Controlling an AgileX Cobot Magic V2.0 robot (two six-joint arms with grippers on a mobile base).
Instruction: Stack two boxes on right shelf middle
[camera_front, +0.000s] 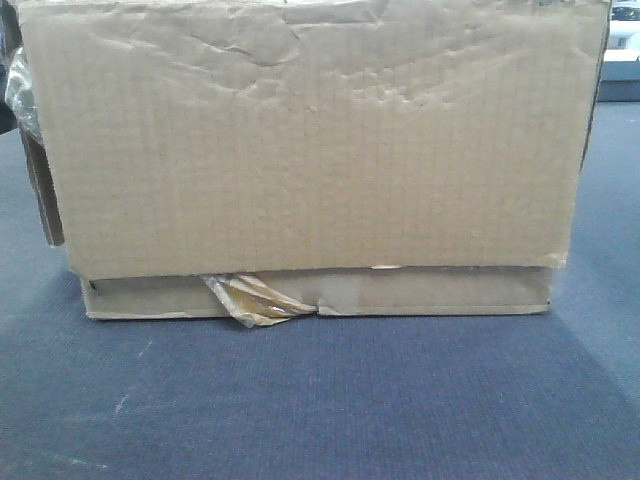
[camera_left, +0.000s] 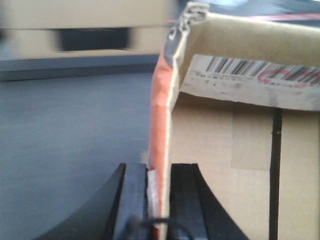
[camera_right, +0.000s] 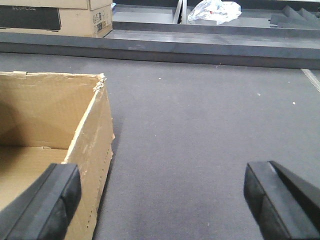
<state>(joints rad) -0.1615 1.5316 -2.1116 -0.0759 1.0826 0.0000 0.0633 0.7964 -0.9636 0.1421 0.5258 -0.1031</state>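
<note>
The large brown box (camera_front: 310, 140) with a wrinkled face fills the front view. A flap is folded down over its side, whose torn yellowish tape (camera_front: 250, 298) hangs at the front; the box sits on the carpet. My left gripper (camera_left: 160, 170) is shut on an upright cardboard flap (camera_left: 161, 115) with an orange-red edge, on a box bearing a barcode label (camera_left: 250, 75). I cannot tell which box this is. My right gripper (camera_right: 162, 175) is wide open and empty, its left finger over the wall of an open-topped cardboard box (camera_right: 90, 145). The right shelf is out of view.
Dark blue-grey carpet (camera_front: 320, 400) lies under and in front of the box. In the right wrist view a low grey ledge (camera_right: 200, 47) runs across the back, with a printed carton (camera_right: 55, 17) at the far left and a crumpled plastic bag (camera_right: 215, 10) behind it.
</note>
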